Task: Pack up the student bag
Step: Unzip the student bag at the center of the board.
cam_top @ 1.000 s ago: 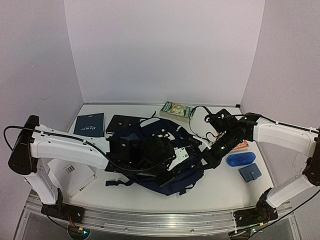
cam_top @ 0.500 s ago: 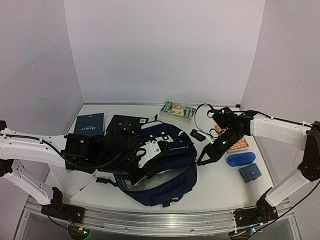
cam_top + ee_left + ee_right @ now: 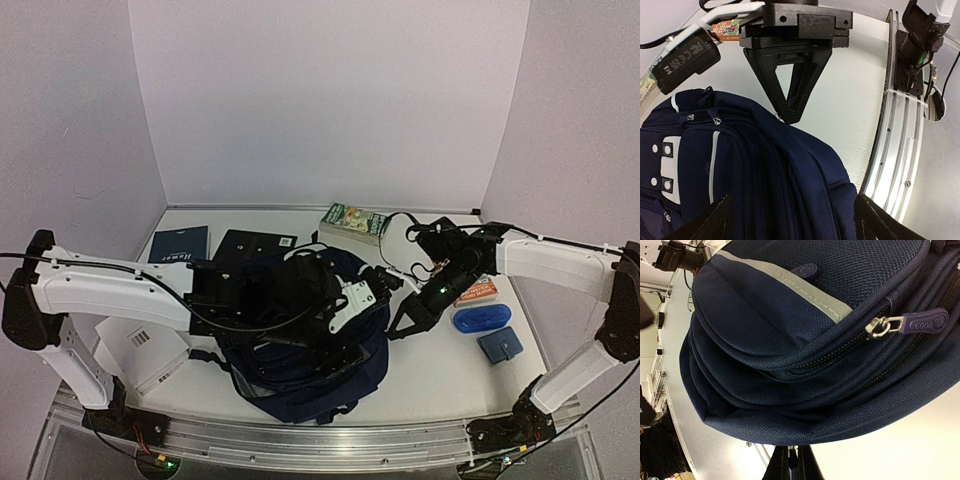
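We see the student bag slumped mid-table, toward six o'clock. Our left gripper straddles it with its fingers spread wide, probably ready to seize fabric. At the bag's three o'clock edge, our right gripper has its fingers pressed together and seems to steady it.

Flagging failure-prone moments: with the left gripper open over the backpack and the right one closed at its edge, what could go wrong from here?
The left gripper stands open, holding nothing, so the student bag, close to the table's near edge, may slump or slide off.
The shut right gripper sits at the fabric; a push could shove the bag.
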Motion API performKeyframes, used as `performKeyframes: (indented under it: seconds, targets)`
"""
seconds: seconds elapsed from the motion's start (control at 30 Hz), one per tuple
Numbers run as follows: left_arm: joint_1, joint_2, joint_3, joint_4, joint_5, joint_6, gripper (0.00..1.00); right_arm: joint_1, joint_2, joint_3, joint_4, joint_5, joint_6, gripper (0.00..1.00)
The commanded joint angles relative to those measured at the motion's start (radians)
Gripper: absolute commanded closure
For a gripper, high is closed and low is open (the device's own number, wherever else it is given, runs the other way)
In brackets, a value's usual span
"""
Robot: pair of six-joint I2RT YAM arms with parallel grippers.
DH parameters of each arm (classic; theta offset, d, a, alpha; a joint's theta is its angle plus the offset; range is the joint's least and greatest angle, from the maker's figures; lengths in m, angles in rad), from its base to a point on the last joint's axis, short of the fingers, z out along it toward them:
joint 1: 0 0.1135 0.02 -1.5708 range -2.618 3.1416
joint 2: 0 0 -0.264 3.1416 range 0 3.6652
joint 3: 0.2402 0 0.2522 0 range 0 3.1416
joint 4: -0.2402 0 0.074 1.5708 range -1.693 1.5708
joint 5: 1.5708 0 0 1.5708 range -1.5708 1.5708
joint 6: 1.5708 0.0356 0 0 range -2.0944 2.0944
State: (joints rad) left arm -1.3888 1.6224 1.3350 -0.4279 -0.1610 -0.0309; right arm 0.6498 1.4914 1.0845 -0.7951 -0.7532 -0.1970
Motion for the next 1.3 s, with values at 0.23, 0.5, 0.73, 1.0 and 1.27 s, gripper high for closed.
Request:
performKeyframes:
  seconds: [0.23, 0.5, 0.73, 1.0, 1.27]
  targets:
    - [-0.002, 0.208, 0.181, -0.066, -0.092, -0.012, 0.27, 0.004, -0.053, 0.050, 0.014, -0.065, 0.016, 1.00]
    - [-0.003, 0.173, 0.184, -0.114, -0.099, -0.039, 1.00, 0.001, -0.039, 0.047, 0.014, -0.005, 0.019, 1.00]
    - [-0.002, -0.035, 0.003, -0.026, -0.046, -0.041, 1.00, -0.053, 0.030, 0.063, 0.009, 0.008, 0.000, 1.00]
    - [-0.002, -0.193, -0.098, 0.024, 0.024, -0.009, 1.00, -0.124, 0.111, 0.107, 0.008, 0.068, -0.050, 1.00]
    - [-0.002, -0.310, -0.134, 0.031, 0.064, 0.019, 1.00, -0.217, 0.250, 0.181, 0.012, 0.082, -0.064, 1.00]
